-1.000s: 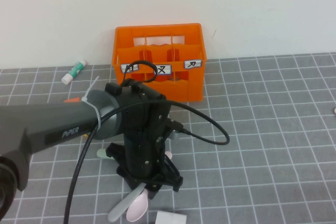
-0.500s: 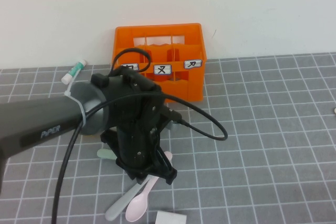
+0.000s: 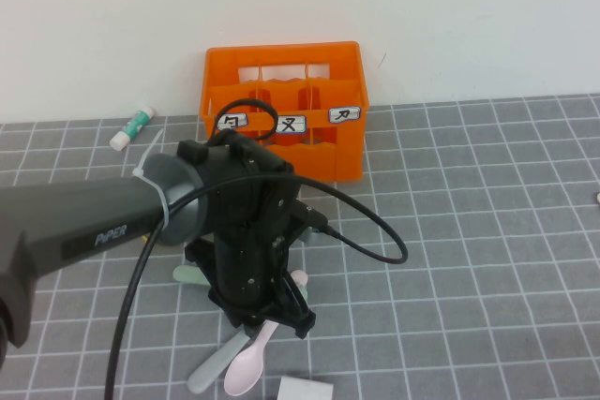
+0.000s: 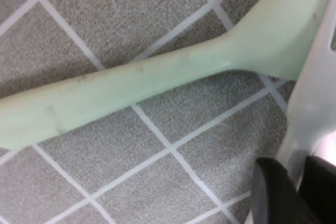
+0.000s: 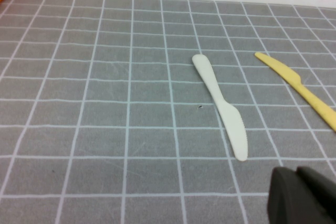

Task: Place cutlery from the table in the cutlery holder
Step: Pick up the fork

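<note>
My left gripper [image 3: 269, 318] is down at the table [image 3: 469, 259] over the cutlery pile. In the left wrist view its black fingers [image 4: 270, 195] sit close over the handle of the grey-green fork [image 4: 313, 103]. The fork lies on the table. The mint-green spoon [image 4: 157, 80] lies beside it, and its tip shows in the high view [image 3: 184, 274]. The pale pink spoon [image 3: 249, 367] lies next to the fork. The orange cutlery holder [image 3: 281, 110] stands at the back. My right gripper [image 5: 303, 199] is shut and empty, well above the table.
A white-and-green glue stick [image 3: 131, 127] lies at the back left. A white card [image 3: 305, 389] lies at the front edge. In the right wrist view a white knife [image 5: 220, 109] and a yellow knife [image 5: 303, 89] lie on the grid.
My left arm shifted a little back and left, then settled slightly higher over the cutlery again. The fork and pink spoon shifted only slightly.
</note>
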Motion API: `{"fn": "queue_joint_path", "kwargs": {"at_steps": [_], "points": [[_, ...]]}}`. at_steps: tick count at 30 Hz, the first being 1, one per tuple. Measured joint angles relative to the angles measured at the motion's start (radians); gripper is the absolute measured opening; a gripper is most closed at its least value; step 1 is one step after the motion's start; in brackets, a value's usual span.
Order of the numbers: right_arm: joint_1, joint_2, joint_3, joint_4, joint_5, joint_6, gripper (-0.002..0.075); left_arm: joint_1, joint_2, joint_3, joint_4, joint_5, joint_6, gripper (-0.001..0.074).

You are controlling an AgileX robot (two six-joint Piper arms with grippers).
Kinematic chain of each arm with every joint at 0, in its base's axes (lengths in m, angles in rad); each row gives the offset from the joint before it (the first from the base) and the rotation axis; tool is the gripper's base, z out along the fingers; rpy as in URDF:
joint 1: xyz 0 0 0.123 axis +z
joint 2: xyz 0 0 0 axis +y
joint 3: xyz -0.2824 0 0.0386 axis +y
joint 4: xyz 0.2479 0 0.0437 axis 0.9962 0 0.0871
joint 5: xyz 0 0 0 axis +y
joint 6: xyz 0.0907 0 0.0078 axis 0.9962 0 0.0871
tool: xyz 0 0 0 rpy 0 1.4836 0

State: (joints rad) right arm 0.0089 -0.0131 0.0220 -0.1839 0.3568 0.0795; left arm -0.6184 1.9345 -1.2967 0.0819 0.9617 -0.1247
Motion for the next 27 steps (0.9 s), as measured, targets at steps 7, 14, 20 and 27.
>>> {"fn": "queue_joint_path", "kwargs": {"at_steps": [7, 14, 20, 27], "points": [[0.0, 0.0, 0.0, 0.0, 0.0, 0.0, -0.0003, 0.0, 0.008, 0.0, 0.013, 0.002, 0.038, 0.0307], [0.0, 0.0, 0.0, 0.0, 0.0, 0.0, -0.0003, 0.001, 0.014, -0.007, -0.014, -0.004, 0.072, 0.0343], [0.0, 0.0, 0.0, 0.0, 0.0, 0.0, -0.0003, 0.001, 0.031, -0.011, -0.038, -0.007, 0.086, 0.0306], [0.0, 0.0, 0.0, 0.0, 0.0, 0.0, -0.0003, 0.001, 0.033, -0.017, -0.053, -0.007, 0.091, 0.0082]]}}
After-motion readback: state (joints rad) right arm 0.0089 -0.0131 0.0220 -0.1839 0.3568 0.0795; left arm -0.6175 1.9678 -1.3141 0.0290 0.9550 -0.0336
